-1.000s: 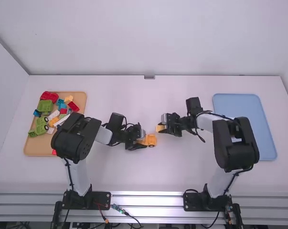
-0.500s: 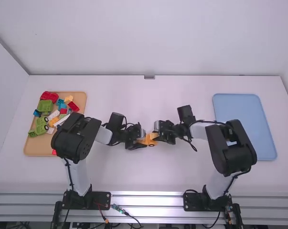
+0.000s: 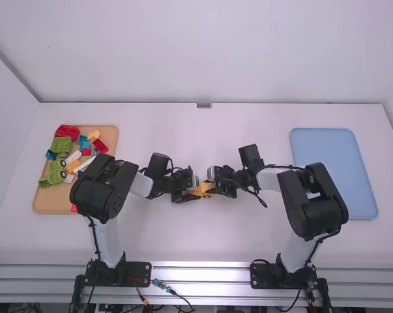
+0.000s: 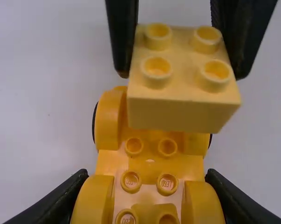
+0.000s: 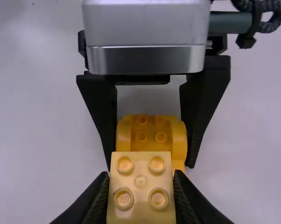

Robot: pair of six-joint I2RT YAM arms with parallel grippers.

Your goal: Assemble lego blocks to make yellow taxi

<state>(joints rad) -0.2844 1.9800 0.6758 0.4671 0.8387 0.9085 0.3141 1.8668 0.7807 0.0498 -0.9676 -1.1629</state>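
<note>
Yellow base (image 4: pixel 149 161): glossy plastic, rd studs on top, curved fender-like arches at both ends, dark wheels (image 4: pixel 211 139) partly visible under one end.
Pale yellow block (image 4: pixel 184 112): square, smooth plastic, 4 hollow rd studs, flat sides, sharper edges than the base.
L gripper (image 3: pixel 197 193): black fingers part-open, a base's width apart, pressed on either side of the yellow base's near arches; base sits btwn them.
R gripper (image 3: pixel 212 186): black fingers closed on opp. sides of the pale yellow block, gap = block's width.
Block vs base: block over the base's far end as seen in L wrist view, approx. lined up; can't tell if they touch.
Table (image 3: pixel 183 130): matte white, smooth; both grippers meet near mid-table.
Tan tray (image 3: pixel 53 203): L side, rounded corners, w/ red, green, blue, white + yellow pieces (image 3: pixel 62 143) jumbled in it.
Blue tray (image 3: pixel 326 145): R side, flat, rounded corners, partly behind R arm.
Room: plain pale wall (image 3: pixel 196 52) behind; ribbed metal rail (image 3: pixel 203 266) along the arms' edge.
</note>
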